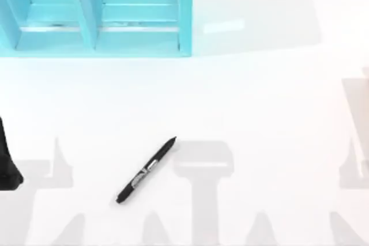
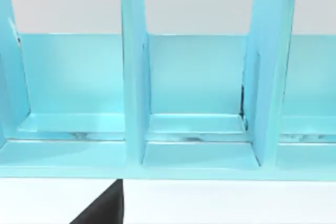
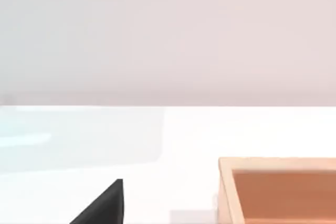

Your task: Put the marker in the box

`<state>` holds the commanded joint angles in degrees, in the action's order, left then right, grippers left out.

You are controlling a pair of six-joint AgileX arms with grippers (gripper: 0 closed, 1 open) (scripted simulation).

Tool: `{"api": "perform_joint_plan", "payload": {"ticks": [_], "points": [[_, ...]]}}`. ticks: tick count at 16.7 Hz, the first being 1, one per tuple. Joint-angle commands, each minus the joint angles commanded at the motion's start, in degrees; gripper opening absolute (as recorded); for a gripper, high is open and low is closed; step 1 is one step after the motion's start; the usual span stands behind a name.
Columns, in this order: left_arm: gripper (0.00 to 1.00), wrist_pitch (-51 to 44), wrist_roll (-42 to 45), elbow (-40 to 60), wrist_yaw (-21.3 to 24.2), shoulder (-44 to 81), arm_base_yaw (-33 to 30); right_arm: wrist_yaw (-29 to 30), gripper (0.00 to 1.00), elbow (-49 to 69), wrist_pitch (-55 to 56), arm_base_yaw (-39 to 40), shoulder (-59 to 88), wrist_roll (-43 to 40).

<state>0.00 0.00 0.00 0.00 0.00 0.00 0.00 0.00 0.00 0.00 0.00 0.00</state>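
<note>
The left arm [image 1: 8,159] sits parked at the table's [image 1: 277,102] nine o'clock edge; its finger state cannot be told. A blue divided rack [image 1: 98,12] stands at eleven o'clock. The marker [image 1: 146,170] lies flat at about six o'clock, tip toward one o'clock, untouched. In the right wrist view, an orange box [image 3: 278,190] rests on the table.

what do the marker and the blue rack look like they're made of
Marker: likely smooth black plastic, with a silvery-white label on its barrel. Blue rack: flat rigid panels with an even turquoise coat and soft sheen, so painted wood or plastic; the look leaves it open.
</note>
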Motion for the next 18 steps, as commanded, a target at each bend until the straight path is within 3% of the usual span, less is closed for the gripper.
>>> {"api": "perform_joint_plan", "payload": {"ticks": [4,8,18], "points": [[1.00,0.00,0.00,0.00,0.00,0.00,0.00,-0.18,1.00,1.64,-0.89,0.23,1.64,1.40],[1.00,0.00,0.00,0.00,0.00,0.00,0.00,-0.95,1.00,12.04,-6.50,1.82,12.13,9.83],[1.00,0.00,0.00,0.00,0.00,0.00,0.00,-1.97,1.00,60.03,-35.44,13.58,71.12,45.84]]}}
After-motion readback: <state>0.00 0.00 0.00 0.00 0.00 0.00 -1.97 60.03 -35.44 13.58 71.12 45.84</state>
